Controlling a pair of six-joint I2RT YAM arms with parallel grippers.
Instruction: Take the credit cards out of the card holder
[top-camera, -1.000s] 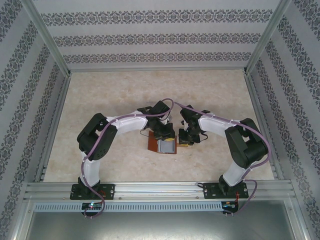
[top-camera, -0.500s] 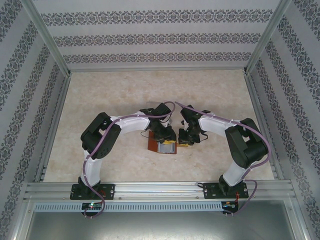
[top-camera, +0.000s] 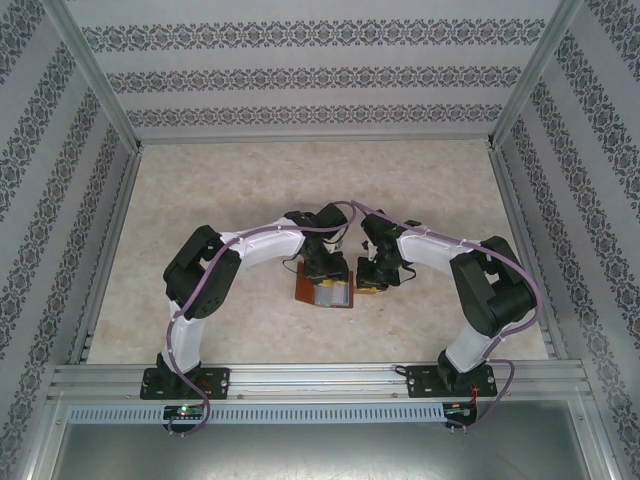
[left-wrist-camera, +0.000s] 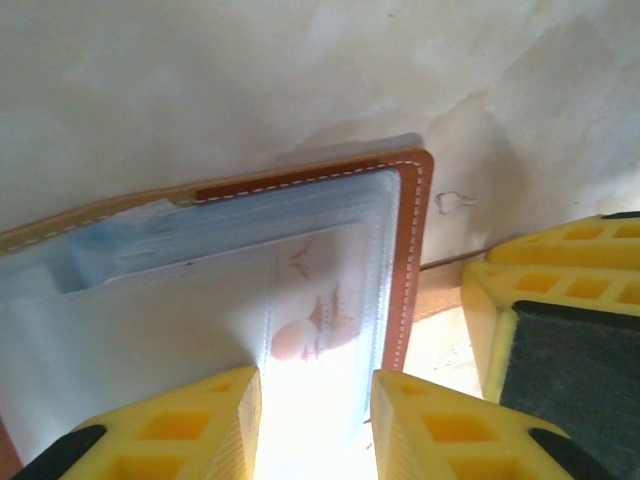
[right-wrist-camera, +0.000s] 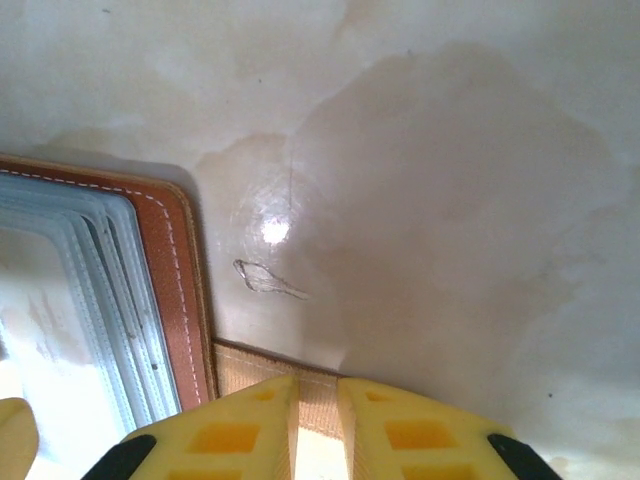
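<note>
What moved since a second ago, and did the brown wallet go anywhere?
The left arm swung its elbow a little toward the middle. The left gripper edged slightly toward the near side over the open card holder, and its jaws stand apart now. Nothing was visibly lifted out. The right gripper stayed pinched on the tab, and the card holder stayed put.

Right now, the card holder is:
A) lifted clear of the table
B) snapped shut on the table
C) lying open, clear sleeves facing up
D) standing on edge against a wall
C: the card holder lies open and flat on the table, with its clear sleeves facing up and a red-printed card showing through one.
</note>
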